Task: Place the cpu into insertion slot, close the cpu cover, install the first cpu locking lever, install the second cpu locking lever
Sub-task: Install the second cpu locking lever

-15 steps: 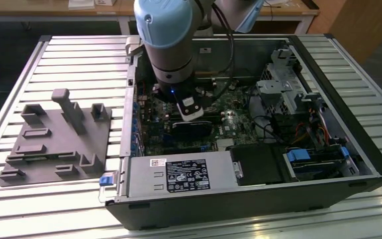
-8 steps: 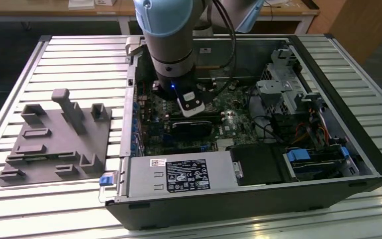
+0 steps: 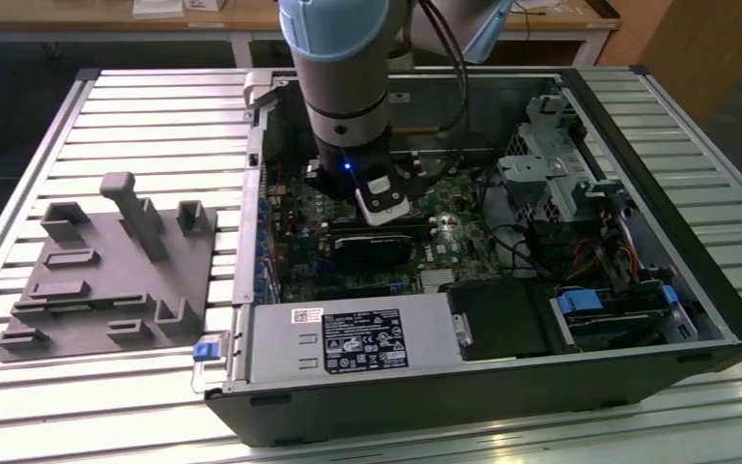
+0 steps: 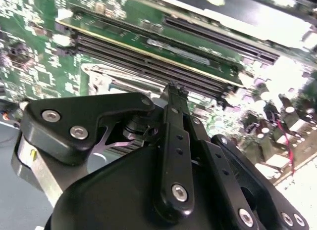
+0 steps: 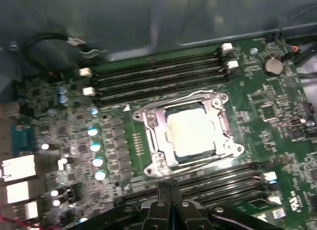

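Hand (image 5: 170, 186) pressed together, hovering over the socket area inside the open computer case (image 3: 680, 319).

Its fingertips meet in both wrist views with nothing pinched between them, probably so the narrow tip can push on small socket parts. In the first wrist view the cpu (image 5: 192, 132) already lies in the insertion slot (image 5: 171, 161), pale face up, with the cpu cover (image 5: 153, 122) framing it, apparently down. Whether either locking lever is latched cannot be told. A grey fixture (image 3: 107, 275) rests on the surface (image 3: 152, 116) beside the case.
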You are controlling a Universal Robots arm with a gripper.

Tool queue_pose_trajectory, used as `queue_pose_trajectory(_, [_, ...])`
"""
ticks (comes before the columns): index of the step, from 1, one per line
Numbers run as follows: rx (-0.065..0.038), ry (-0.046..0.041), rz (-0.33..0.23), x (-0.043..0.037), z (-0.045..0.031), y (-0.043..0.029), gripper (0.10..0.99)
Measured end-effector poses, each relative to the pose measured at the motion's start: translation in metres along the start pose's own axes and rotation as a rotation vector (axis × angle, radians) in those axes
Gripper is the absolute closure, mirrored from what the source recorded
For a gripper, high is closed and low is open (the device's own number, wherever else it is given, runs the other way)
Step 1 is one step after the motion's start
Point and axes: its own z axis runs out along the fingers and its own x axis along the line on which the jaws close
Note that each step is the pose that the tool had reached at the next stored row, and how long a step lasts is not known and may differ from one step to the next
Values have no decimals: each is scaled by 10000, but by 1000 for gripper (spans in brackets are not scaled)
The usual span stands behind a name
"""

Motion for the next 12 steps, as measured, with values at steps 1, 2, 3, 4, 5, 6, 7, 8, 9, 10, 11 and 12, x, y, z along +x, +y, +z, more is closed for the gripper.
queue_pose_trajectory(1, [17,-5,6,-24,3,6,980])
queue_pose_trajectory(2, [34,-9,11,-50,7,12,980])
queue_pose_trajectory(3, [50,-12,14,-77,11,19,980])
queue_pose_trajectory(4, [66,-15,17,-106,15,27,980])
queue_pose_trajectory(5, [78,-14,20,-135,20,35,980])
queue_pose_trajectory(6, [90,-11,20,-162,24,43,980])
queue_pose_trajectory(7, [99,-9,21,-187,28,52,980])
queue_pose_trajectory(8, [108,-7,20,-209,33,63,980])
queue_pose_trajectory(9, [119,-6,19,-225,38,77,980])
queue_pose_trajectory(10, [148,-5,19,-238,49,121,980])
queue_pose_trajectory(11, [160,-6,18,-240,56,146,980])
queue_pose_trajectory(12, [191,-8,14,-243,67,194,980])
